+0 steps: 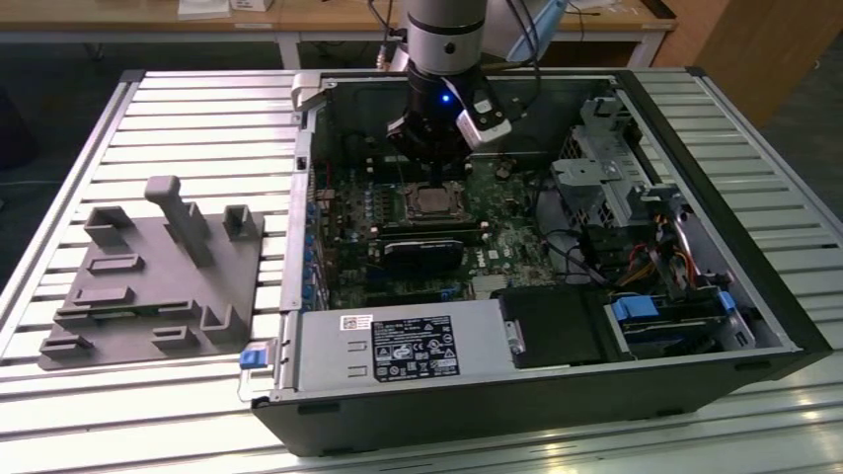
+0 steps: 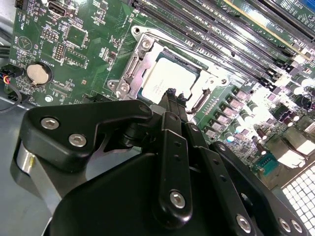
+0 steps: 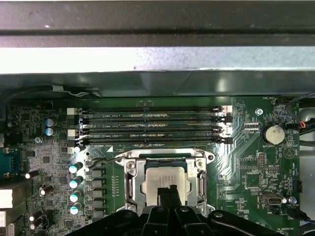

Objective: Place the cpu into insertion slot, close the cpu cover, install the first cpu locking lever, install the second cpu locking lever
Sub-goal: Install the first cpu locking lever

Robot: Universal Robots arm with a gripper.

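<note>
Exterior view: a computer case (image 1: pixel 527 415) lies on its side on a slatted metal table (image 1: pixel 197 109), side panel off. Inside it are a green motherboard (image 1: pixel 514 247), a power supply box (image 1: pixel 395 346) with a black label against the near wall, and a drive cage (image 1: pixel 606 183) with cables toward the exterior view's right. A grey moulded fixture (image 1: pixel 145 286) sits on the table to the exterior view's left of the case, apart from it.

The arm (image 1: pixel 445 39) drops straight down into the case.

Both wrist views: the gripper (image 2: pixel 172 94) has its fingers pressed together with nothing between them. The tips hang low over the cpu (image 3: pixel 165 182); cannot tell whether they touch it.

The cpu sits in the insertion slot (image 3: pixel 162 165), silver top up. The cpu cover (image 3: pixel 130 184) lies around it, and the chip shows through its window.

Just beside the socket on the board run the long memory slots (image 3: pixel 152 125). A coin battery (image 3: pixel 272 133) is well off to one side.
</note>
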